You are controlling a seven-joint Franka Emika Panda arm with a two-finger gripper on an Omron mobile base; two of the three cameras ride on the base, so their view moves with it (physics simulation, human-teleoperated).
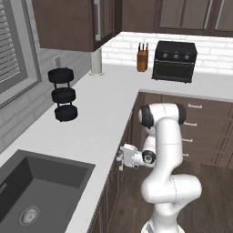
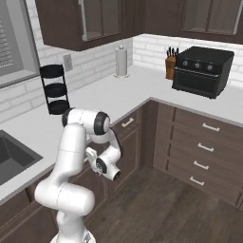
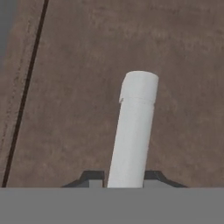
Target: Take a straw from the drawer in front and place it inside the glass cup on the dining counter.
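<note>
My gripper (image 3: 124, 177) is at the dark-brown front of the drawer (image 3: 65, 109), which is pushed in. A pale metal handle (image 3: 135, 122) runs up between my two finger tips (image 3: 92, 178), and they sit against its sides. From the base views, the gripper (image 1: 120, 159) (image 2: 87, 153) reaches sideways to the cabinet face just under the white counter edge (image 1: 109, 154). The straw, the glass cup and the dining counter are out of view.
A dark sink (image 1: 32, 191) lies to the left. A black three-tier rack (image 1: 63, 93), a knife block (image 1: 142, 57), a black toaster oven (image 1: 175, 59) and a paper towel roll (image 2: 122, 61) stand on the counter. More drawers (image 2: 204, 142) line the right, and open wood floor (image 2: 156, 204) lies in front of them.
</note>
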